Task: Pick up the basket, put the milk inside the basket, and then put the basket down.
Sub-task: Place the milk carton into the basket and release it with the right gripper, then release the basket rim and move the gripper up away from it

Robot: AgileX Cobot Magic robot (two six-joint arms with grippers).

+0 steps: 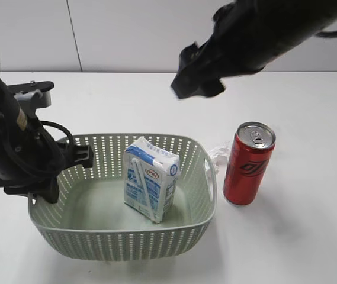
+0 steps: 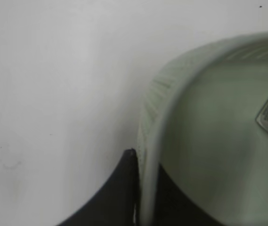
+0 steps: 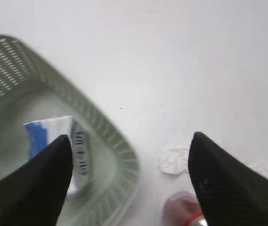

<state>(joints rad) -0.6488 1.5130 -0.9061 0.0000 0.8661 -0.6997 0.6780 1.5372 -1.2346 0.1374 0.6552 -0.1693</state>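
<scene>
The pale sage-green basket (image 1: 115, 236) is held just above the front left of the table. The white-and-blue milk carton (image 1: 150, 177) stands upright inside it. My left gripper (image 2: 145, 188) is shut on the basket's left rim (image 2: 148, 141), one finger outside the wall and one inside. In the exterior view the left arm hides the grip. My right gripper (image 3: 131, 141) is open and empty, high above the basket's right end; the basket (image 3: 119, 155) and the milk (image 3: 53, 141) show below it. In the exterior view the right gripper (image 1: 195, 77) hangs over the far middle of the table.
A tall red soda can (image 1: 248, 164) stands just right of the basket, also in the right wrist view (image 3: 185, 209). A crumpled white scrap (image 1: 220, 155) lies behind it, between can and basket. The white table (image 1: 310, 236) runs to a pale wall at the back.
</scene>
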